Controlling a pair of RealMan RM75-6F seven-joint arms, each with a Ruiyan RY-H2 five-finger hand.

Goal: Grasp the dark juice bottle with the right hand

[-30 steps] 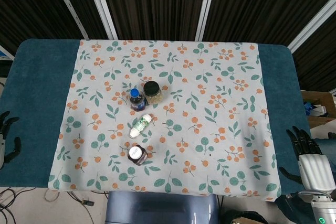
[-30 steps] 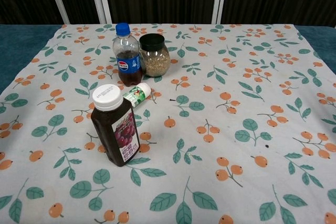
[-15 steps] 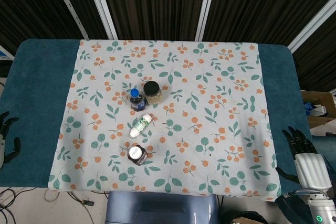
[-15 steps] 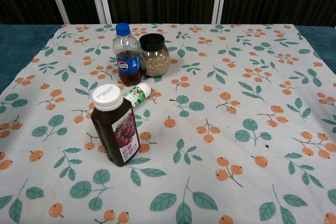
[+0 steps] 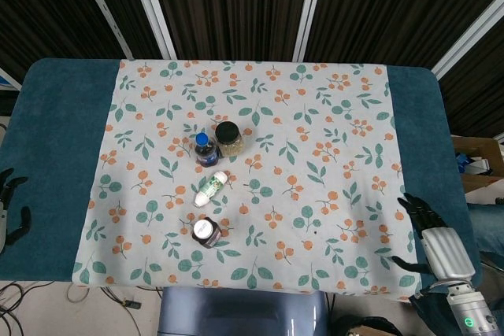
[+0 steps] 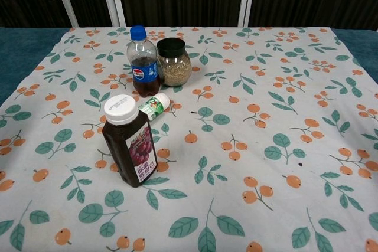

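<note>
The dark juice bottle [image 6: 129, 146] with a white cap stands upright on the floral cloth, near the front left; from above it shows as a white cap [image 5: 206, 231]. My right hand [image 5: 431, 241] hovers at the table's front right edge with fingers spread and nothing in it, far from the bottle. My left hand [image 5: 8, 208] sits off the table's left edge, its dark fingers apart and empty. The chest view shows neither hand.
Behind the juice bottle lie a small white and green bottle [image 6: 152, 107] on its side, an upright cola bottle [image 6: 142, 63] with a blue cap, and a black-lidded jar [image 6: 172, 62] of grains. The floral cloth [image 5: 315, 155] covers the teal table [image 5: 55, 139].
My right hand has moved left and inward over the table's front right edge. The bottles and the left hand have stayed put.
</note>
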